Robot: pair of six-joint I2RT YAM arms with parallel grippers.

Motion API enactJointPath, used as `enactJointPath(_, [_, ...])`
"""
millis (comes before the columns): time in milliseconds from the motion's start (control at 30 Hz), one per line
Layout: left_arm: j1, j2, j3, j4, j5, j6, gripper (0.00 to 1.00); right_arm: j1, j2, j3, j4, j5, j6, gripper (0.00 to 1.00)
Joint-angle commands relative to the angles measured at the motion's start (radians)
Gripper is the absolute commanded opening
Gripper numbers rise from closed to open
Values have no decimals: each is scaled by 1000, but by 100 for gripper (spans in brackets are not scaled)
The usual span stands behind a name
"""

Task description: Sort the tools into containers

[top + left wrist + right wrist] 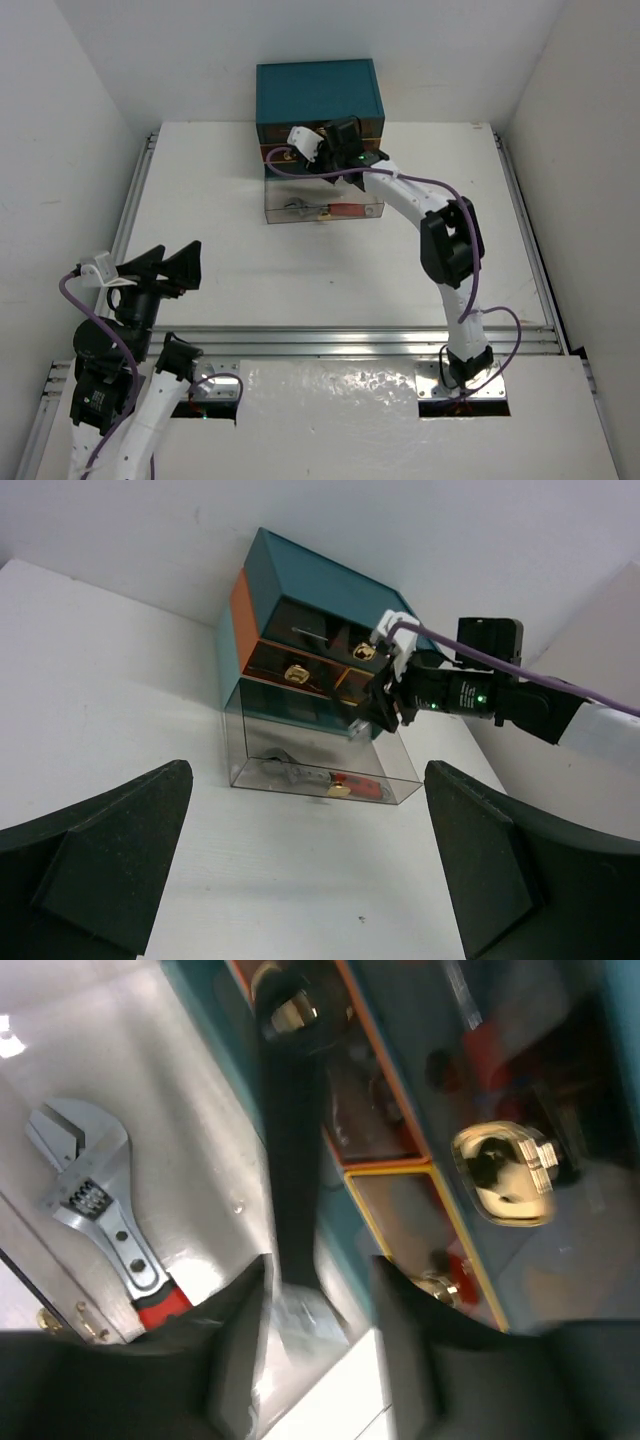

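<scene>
**Near field.** The left pincer, black-fingered, hangs over the white bench with its fingers spread wide and nothing between them. The teal box-shaped chest stands well ahead of it.

**Middle field.** Ahead of this pincer, a clear shallow drawer stands pulled out from the chest's foot. In it lies a red-handled adjustable wrench. Its long axis runs parallel to the chest front, silver head to the left.

**Far field.** The right pincer is much the nearer, poised just above the open drawer. The wrench lies below it and to its left. Its fingers stand half open around a slender dark-handled tool; whether they grip it cannot be told. A brassy round knob lies just beyond to its right.
</scene>
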Motion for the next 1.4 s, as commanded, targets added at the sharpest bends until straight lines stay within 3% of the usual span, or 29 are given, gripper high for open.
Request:
enactJointPath(0, [11,11,-3,46,11,18,100,-5,-17,40,-48,6,-1,52])
enactJointPath(33, [11,11,-5,46,11,18,100,-5,-31,6,-42,4,14,66])
enactJointPath(100, [13,14,-5,48,12,18,100,-5,-82,-43,-30,4,77,73])
enactJointPath(200, [13,16,-3,46,11,18,100,-4,-189,-151,-22,6,285,70])
enactJointPath(233, [13,12,-3,46,9,16,100,-4,-227,-205,-5,18,365,65])
enactJointPath(267, [13,12,-3,45,5,16,100,-5,-269,-275,45,49,553,56])
enactJointPath(333, [15,9,-5,45,3,15,100,-16,-404,-533,212,40,746,41])
enactJointPath(367, [15,8,-5,46,5,15,100,-18,-441,-628,280,31,903,27])
enactJointPath(433, [15,15,-5,46,11,16,100,-18,-490,-829,456,41,1046,5])
enactJointPath(467, [15,20,-3,46,12,16,100,-18,-485,-874,507,43,1134,0])
enactJointPath(533, [16,25,-3,46,14,18,100,-19,-446,-955,599,52,1270,0])
enactJointPath(733, [16,3,-3,43,8,16,100,-24,-308,-1014,896,64,1511,0])
enactJointPath(967, [16,12,-5,46,21,21,100,-28,-72,-910,1128,41,1610,0])
enactJointPath(1167, [15,0,-6,51,23,23,100,-28,79,-718,1156,41,1610,0])
enactJointPath(1367, [15,-1,-11,59,29,26,100,-31,169,-522,1075,30,1592,0])
